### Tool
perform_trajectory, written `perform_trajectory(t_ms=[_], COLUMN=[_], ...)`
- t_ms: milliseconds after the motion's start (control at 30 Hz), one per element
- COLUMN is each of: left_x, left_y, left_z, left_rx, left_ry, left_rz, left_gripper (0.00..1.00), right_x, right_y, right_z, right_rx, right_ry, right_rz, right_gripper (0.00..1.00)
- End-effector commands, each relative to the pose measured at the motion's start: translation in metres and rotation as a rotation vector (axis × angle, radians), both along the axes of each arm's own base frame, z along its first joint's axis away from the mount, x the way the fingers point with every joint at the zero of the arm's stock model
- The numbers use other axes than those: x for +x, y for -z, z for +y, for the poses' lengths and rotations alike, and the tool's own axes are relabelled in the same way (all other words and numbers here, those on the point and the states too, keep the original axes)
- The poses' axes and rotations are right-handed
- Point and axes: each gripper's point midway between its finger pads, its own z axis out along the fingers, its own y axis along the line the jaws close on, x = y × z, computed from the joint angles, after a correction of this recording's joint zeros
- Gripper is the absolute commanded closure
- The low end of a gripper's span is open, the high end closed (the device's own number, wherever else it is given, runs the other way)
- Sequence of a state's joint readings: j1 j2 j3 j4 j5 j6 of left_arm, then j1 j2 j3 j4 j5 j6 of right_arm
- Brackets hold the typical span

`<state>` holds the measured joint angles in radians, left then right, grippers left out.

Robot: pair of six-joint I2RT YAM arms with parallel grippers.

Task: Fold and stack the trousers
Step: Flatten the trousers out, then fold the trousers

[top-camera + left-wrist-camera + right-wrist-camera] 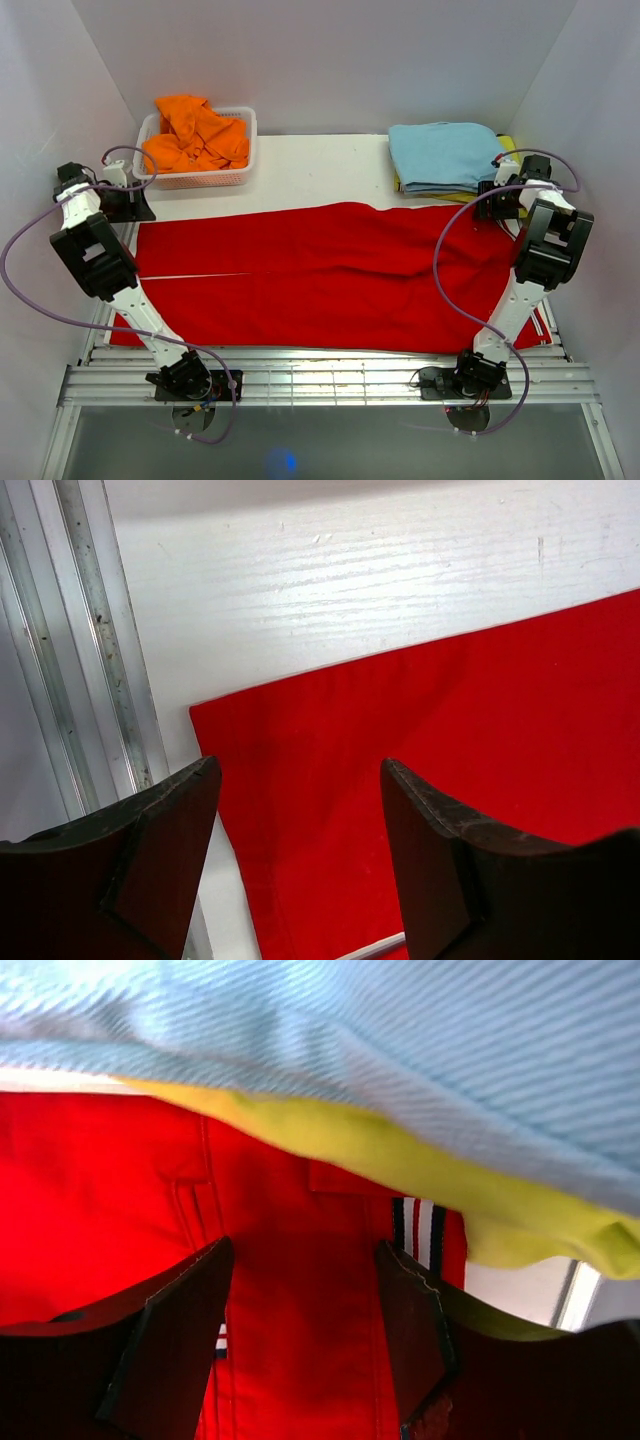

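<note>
The red trousers (320, 275) lie spread flat across the table, legs to the left and waist to the right. My left gripper (133, 208) hovers open over their far left corner; in the left wrist view that red corner (450, 730) lies on the white tabletop under the left gripper (300, 780), with nothing between the jaws. My right gripper (495, 205) stands open at the far right end. In the right wrist view the right gripper (305, 1255) has its jaws apart over the red fabric (100, 1190), beside the striped band (418, 1230).
A white basket (200, 182) holding an orange garment (195, 135) stands at the back left. A folded light blue garment (445, 155) on a yellow one (510, 145) sits at the back right, touching the trousers' waist. Aluminium rails (320, 375) run along the near edge.
</note>
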<state>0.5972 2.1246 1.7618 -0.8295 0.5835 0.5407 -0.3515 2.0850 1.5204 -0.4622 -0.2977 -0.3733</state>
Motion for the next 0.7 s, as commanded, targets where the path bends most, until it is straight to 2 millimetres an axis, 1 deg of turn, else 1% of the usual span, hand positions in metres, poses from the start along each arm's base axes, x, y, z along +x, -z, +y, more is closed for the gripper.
perform_trajectory(t_ms=[0,67,100,167,200,300,467,567,600,667], left_x=[-0.004,-0.005,-0.006,-0.007,-0.007,-0.006,-0.006,-0.006,-0.006,-0.005], left_y=[-0.006,-0.007,-0.007,-0.007,-0.008,-0.007,-0.006,-0.004,-0.005,-0.006], left_z=[0.010,0.011,0.013,0.013,0.013,0.013,0.011,0.012,0.013,0.016], left_rx=[0.005,0.005,0.010,0.010,0.007,-0.002,-0.016,-0.008,-0.006,-0.002], left_ry=[-0.025,-0.027,-0.028,-0.026,-0.028,-0.028,-0.031,-0.031,-0.032,-0.038], left_rz=[-0.019,-0.020,-0.021,-0.022,-0.023,-0.026,-0.021,-0.017,-0.017,-0.020], left_gripper=[0.24,0.24,0.24,0.24,0.24,0.24,0.24,0.24,0.24,0.24], right_x=[0.018,0.019,0.020,0.022,0.023,0.029,0.033,0.038,0.039,0.040], right_y=[-0.004,-0.012,-0.022,-0.036,-0.047,-0.059,-0.054,-0.044,-0.035,-0.027], right_z=[-0.016,-0.016,-0.015,-0.011,-0.010,-0.009,-0.008,-0.011,-0.010,-0.011], right_rx=[-0.078,-0.075,-0.075,-0.066,-0.074,-0.077,-0.061,-0.074,-0.076,-0.083], right_ry=[0.057,0.065,0.062,0.047,0.038,0.014,0.009,0.019,0.018,0.021], right_rz=[-0.082,-0.104,-0.123,-0.153,-0.177,-0.203,-0.179,-0.167,-0.152,-0.135], right_gripper=[0.34,0.34,0.34,0.34,0.34,0.33,0.34,0.34,0.34,0.34])
